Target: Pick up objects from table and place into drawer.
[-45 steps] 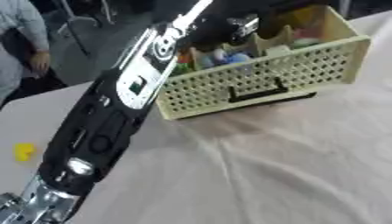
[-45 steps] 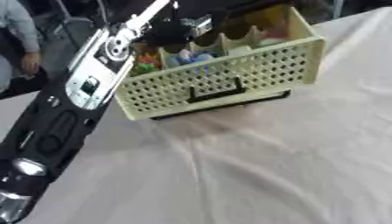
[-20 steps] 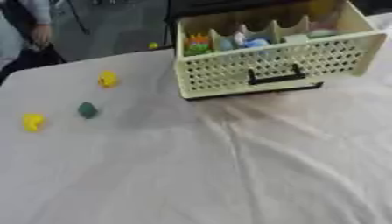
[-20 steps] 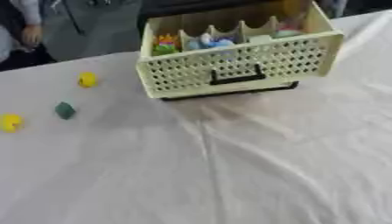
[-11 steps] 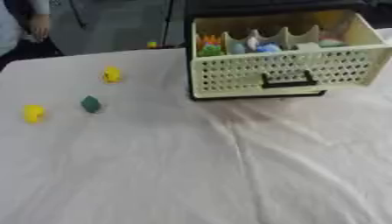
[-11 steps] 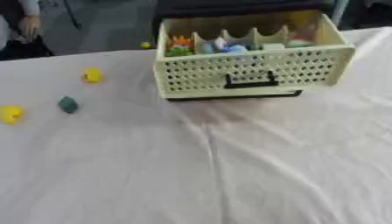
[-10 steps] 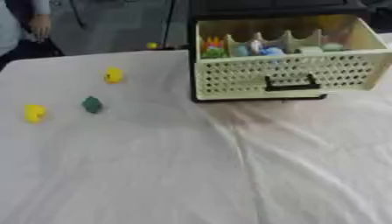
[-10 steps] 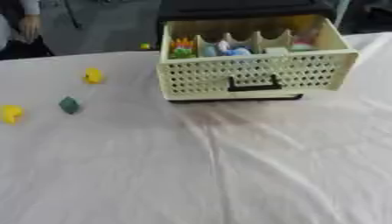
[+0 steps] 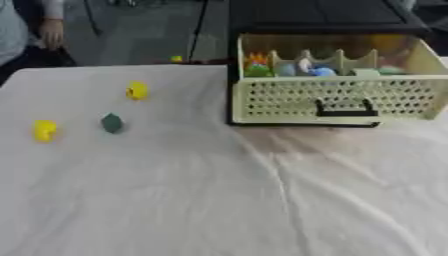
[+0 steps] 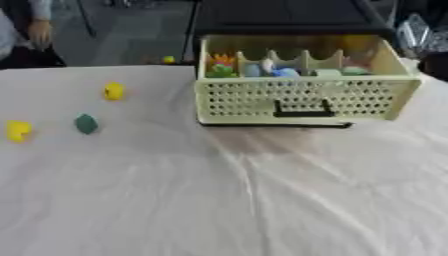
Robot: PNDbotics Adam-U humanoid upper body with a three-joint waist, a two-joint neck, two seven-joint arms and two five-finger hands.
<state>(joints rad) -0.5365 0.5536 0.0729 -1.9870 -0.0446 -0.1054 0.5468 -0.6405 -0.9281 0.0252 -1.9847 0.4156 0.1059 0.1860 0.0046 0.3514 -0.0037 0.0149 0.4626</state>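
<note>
Cream drawer stands pulled open, apparently to receive items; two yellow pieces and a green one await on the cloth; only part of the right hand visible, state unknowable.

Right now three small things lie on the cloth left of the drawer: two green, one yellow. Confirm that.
Wrong on the colours. The left eye view shows two yellow things and one dark green thing between them, all on the white cloth left of the open drawer. Three things, left of the drawer: that part holds.
</note>
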